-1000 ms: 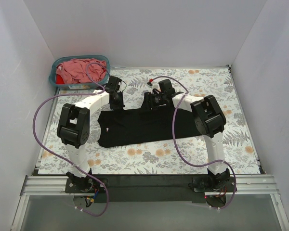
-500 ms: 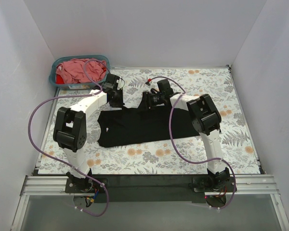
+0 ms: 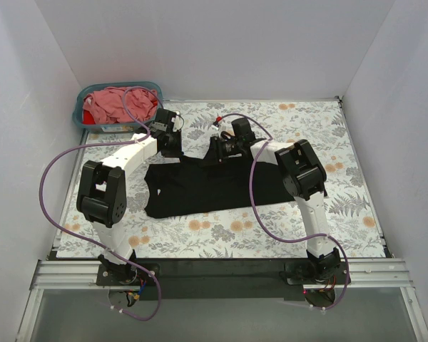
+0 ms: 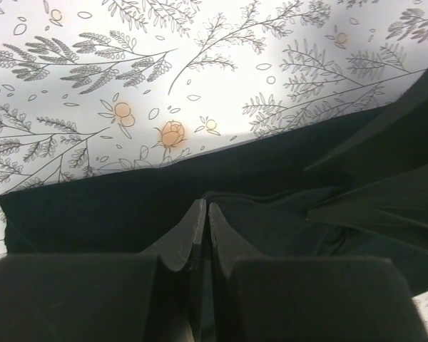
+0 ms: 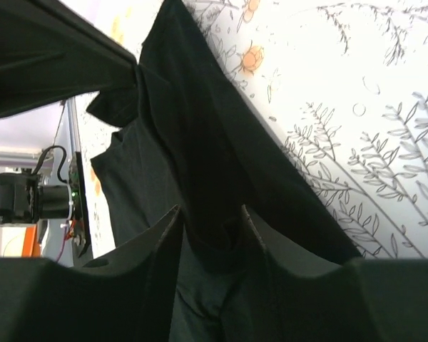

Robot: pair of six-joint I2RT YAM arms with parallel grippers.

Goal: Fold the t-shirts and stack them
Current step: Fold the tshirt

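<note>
On the flowered table cover [image 3: 307, 128], near the middle, a black shirt [image 3: 221, 189] is spread as a wide band. Its long axis runs from left to right across the table, and its near edge lies flat. Which end the collar faces cannot be made out from above.

The far edge of the shirt is gathered up at two spots, just beside each other, where the arms meet it. The left gripper [image 3: 175, 147] is set at the far left part of that edge. In the left wrist view its fingers [image 4: 197, 222] are pressed almost together, with a thin fold of black cloth pinched between them. The right gripper [image 3: 214, 153] is placed just to the right of it. In the right wrist view its fingers [image 5: 165, 239] stand a little apart, and the gap is still open around a loose fold of the same cloth, which is not yet clamped there.

At the far left corner a teal basket [image 3: 80, 114] is seen, well apart from the black shirt, with a pink shirt [image 3: 118, 103] heaped over a red one [image 3: 88, 117] inside.
</note>
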